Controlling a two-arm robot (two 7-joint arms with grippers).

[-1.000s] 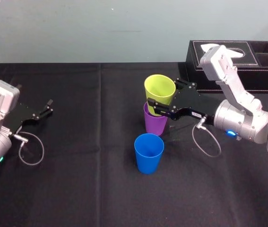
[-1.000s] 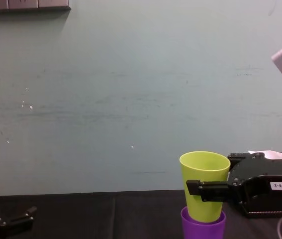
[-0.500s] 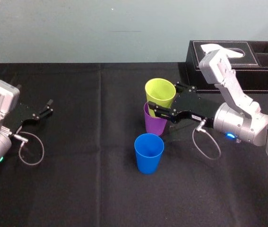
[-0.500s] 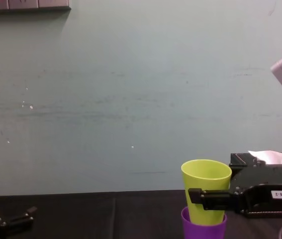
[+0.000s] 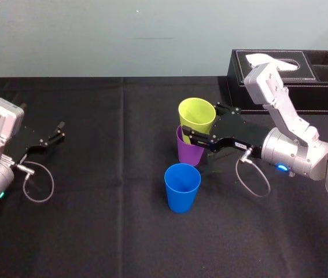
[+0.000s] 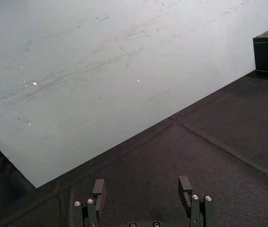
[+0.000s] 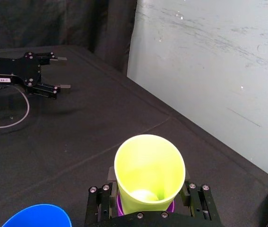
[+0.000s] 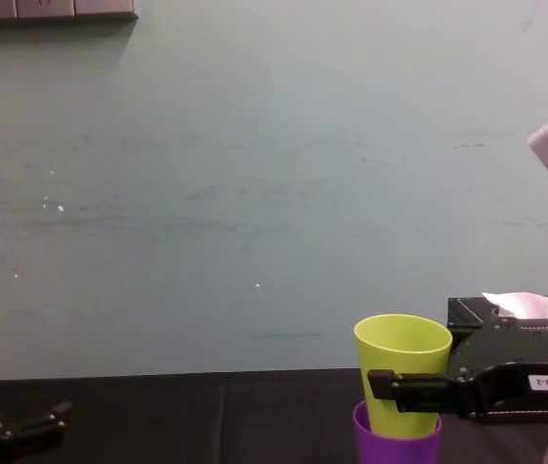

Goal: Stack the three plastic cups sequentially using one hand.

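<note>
**Green cup nested in purple**

Our right gripper (image 5: 201,120) clamps the green cup (image 5: 196,114) by its sides, so it sits upright, partly nested in the purple cup (image 5: 188,152). The blue cup (image 5: 181,188) waits just nearer, probably next. Our left gripper (image 5: 56,132) rests open, far left.

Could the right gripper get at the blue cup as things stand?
Probably not yet: the right gripper is shut on the yellow-green cup, which sits in the purple cup. Once it lets go, the blue cup stands alone nearer the robot, open from above.
</note>
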